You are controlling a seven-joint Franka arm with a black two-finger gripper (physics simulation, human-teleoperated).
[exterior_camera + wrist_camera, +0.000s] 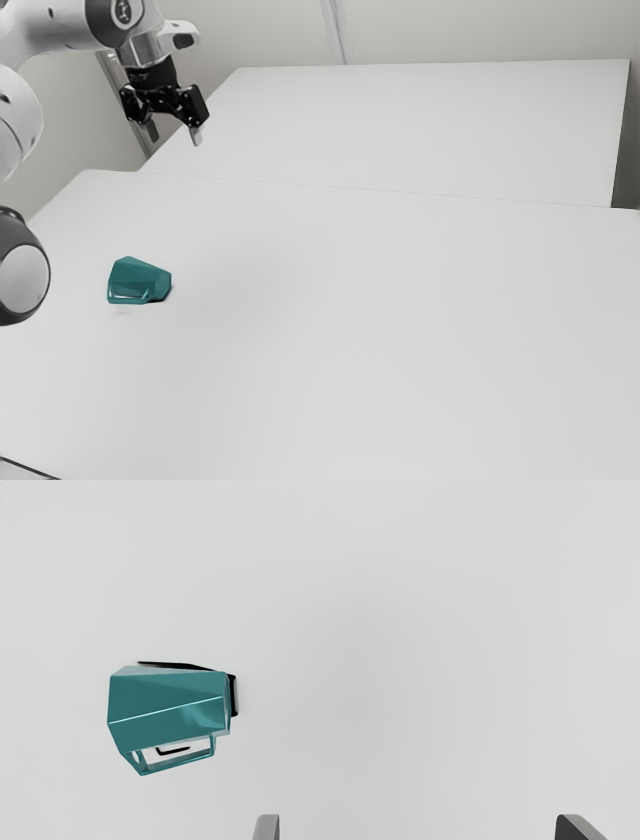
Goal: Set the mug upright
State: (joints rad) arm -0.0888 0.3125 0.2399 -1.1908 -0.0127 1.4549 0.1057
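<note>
Container: 1 mug [138, 281], teal and faceted, lying on its side on the table [350, 340], not upright; 1 end is wider than the other, the wider end toward the exterior view's left; its interior is hidden, so contents cannot be told; its angular handle [177, 764] is on the side nearer the fingers [266, 830] in the wrist view; black shadow borders the mug in that view

Gripper [175, 134]: open, its 2 fingers wide apart with a gap between them; it is raised above the table, apart from the mug

Surface: table white and plain, the mug near the exterior view's left side; a thin dark line crosses the corner at that view's lower left

Room: a broad white panel [420, 130] stands beyond the table's far edge; pale walls [480, 30] rise behind it, with 1 narrow strip [336, 30] running up them
</note>
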